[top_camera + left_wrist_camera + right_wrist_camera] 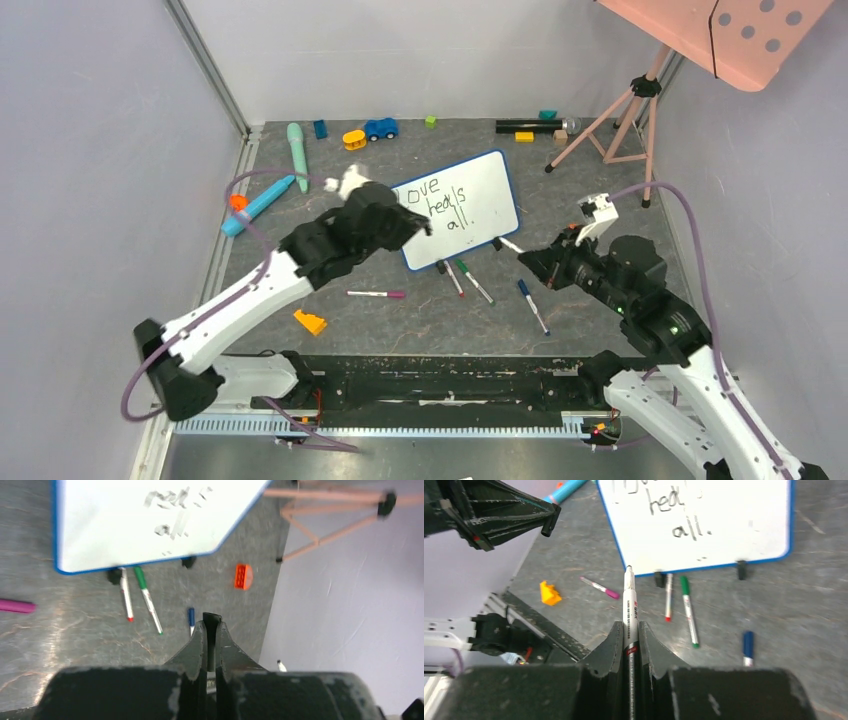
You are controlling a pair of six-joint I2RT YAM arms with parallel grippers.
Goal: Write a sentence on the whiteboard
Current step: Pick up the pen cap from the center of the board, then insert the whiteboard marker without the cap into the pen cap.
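The whiteboard [470, 200] stands tilted on two black feet at the table's middle, blue-framed. The sentence [440, 205] reads "Love heals all." in three staggered lines. The board shows in the left wrist view [110, 535] and the right wrist view [734, 525]. My left gripper [425, 228] hovers over the board's near left corner, shut on a small black marker cap [212, 622]. My right gripper [528, 258] is just right of the board's near edge, shut on a white uncapped marker [629, 605] that points toward the board.
A red marker [450, 277], a green marker [474, 281], a blue marker [532, 305] and a pink marker [376, 294] lie in front of the board. An orange block [310, 322] lies near left. A pink tripod [610, 115] stands at the back right. Toys line the back.
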